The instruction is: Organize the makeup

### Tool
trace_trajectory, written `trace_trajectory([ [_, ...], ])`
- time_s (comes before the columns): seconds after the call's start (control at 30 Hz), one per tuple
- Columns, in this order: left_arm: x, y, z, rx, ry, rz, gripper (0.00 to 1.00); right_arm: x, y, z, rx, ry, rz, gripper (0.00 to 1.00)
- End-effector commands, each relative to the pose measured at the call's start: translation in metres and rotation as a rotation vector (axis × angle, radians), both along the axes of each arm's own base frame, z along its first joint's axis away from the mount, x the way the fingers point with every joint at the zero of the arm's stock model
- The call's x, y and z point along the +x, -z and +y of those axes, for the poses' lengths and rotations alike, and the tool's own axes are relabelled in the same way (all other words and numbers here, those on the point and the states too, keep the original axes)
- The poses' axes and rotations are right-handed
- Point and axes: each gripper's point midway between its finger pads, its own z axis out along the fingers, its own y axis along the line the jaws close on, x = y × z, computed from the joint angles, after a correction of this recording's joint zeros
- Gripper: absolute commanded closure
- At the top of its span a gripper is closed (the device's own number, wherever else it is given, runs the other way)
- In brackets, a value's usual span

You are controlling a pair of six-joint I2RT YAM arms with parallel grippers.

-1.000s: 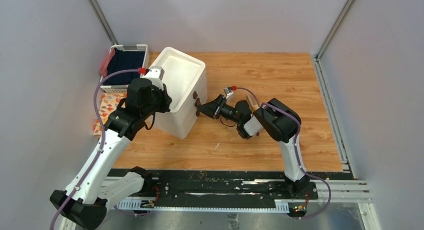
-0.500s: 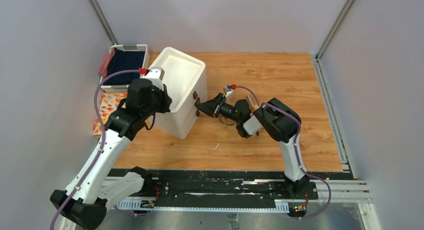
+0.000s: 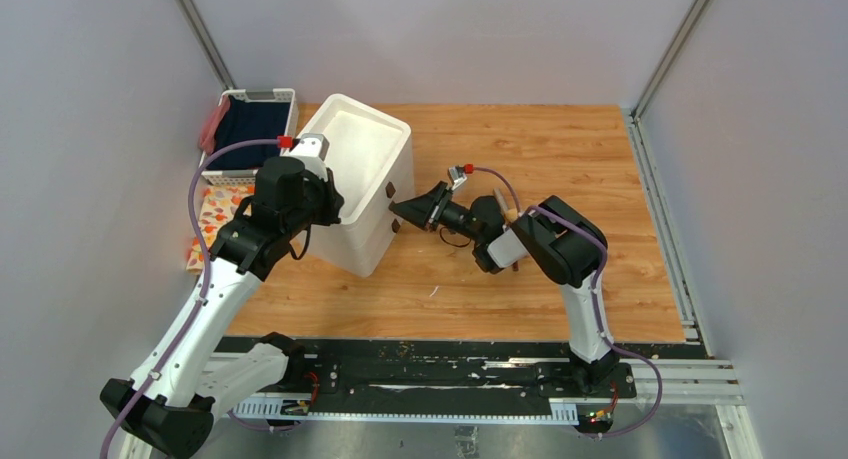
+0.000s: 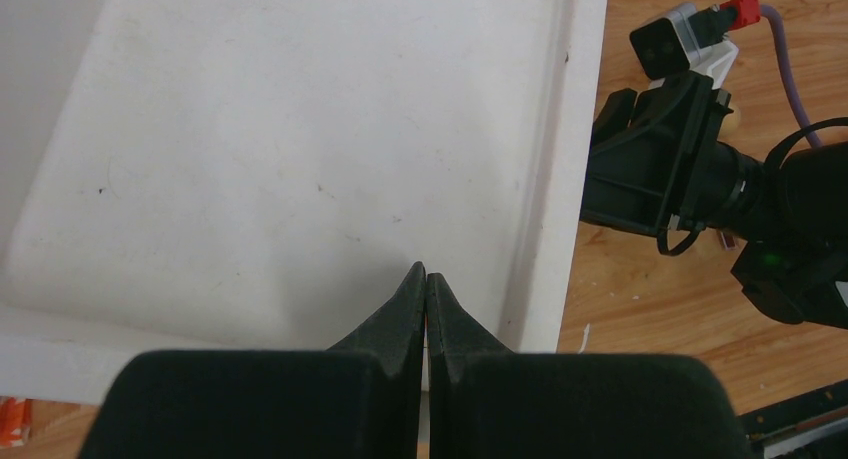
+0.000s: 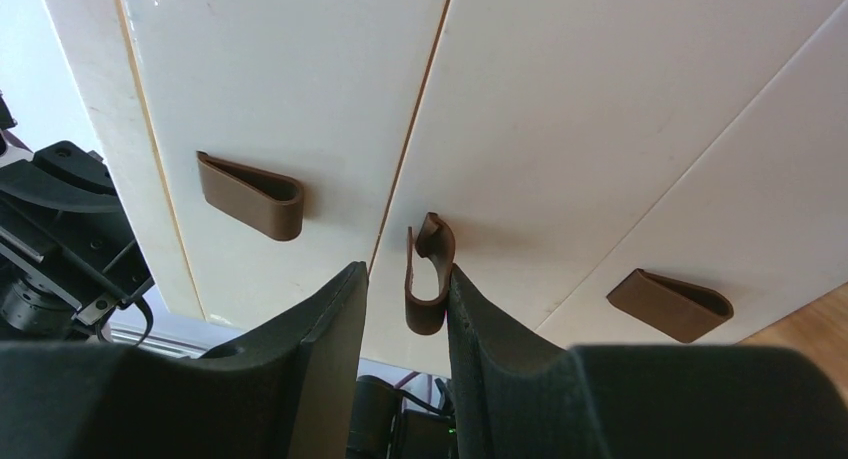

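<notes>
Makeup (image 3: pixel 500 201) lies behind right gripper (image 5: pixel 405 272), narrowly parted around box's (image 3: pixel 370 149) middle handle (image 5: pixel 428 279); left gripper (image 4: pixel 426 274) pinched closed.

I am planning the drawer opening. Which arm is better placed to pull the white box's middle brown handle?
Right. The right gripper is open around the middle brown loop handle of the white three-drawer box, so it only needs to close and pull. The left gripper is shut above the box's top.
</notes>
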Motion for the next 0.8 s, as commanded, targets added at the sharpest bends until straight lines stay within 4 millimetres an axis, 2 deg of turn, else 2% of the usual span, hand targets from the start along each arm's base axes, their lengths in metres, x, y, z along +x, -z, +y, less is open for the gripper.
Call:
trace_trajectory([
  [0.0,-0.004,0.004,-0.001,0.01,0.016,0.007,1.0,0.0,-0.026,0.005,0.036,-0.016,-0.076,0.62],
  [0.07,-0.004,0.004,-0.001,0.01,0.016,0.007,1.0,0.002,-0.024,0.009,0.036,-0.03,-0.061,0.64],
  [0.1,-0.004,0.004,-0.001,0.009,0.015,0.006,1.0,0.003,-0.021,0.01,0.037,-0.037,-0.052,0.69],
  [0.2,-0.005,0.003,0.0,0.012,0.015,0.003,1.0,0.005,-0.009,0.014,0.035,-0.05,-0.014,0.97],
  [0.23,-0.005,0.003,0.0,0.013,0.015,0.002,1.0,0.006,-0.005,0.014,0.032,-0.051,-0.005,1.0],
  [0.4,-0.006,0.003,0.001,0.015,0.012,0.003,1.0,0.003,-0.001,0.007,0.004,-0.032,-0.002,1.0],
  [0.6,-0.005,0.003,-0.001,0.008,0.015,0.006,1.0,-0.007,-0.019,-0.009,-0.023,-0.01,-0.02,1.0],
  [0.77,-0.005,0.002,-0.001,0.004,0.014,0.006,1.0,-0.022,-0.024,-0.024,-0.094,0.005,-0.016,1.0],
])
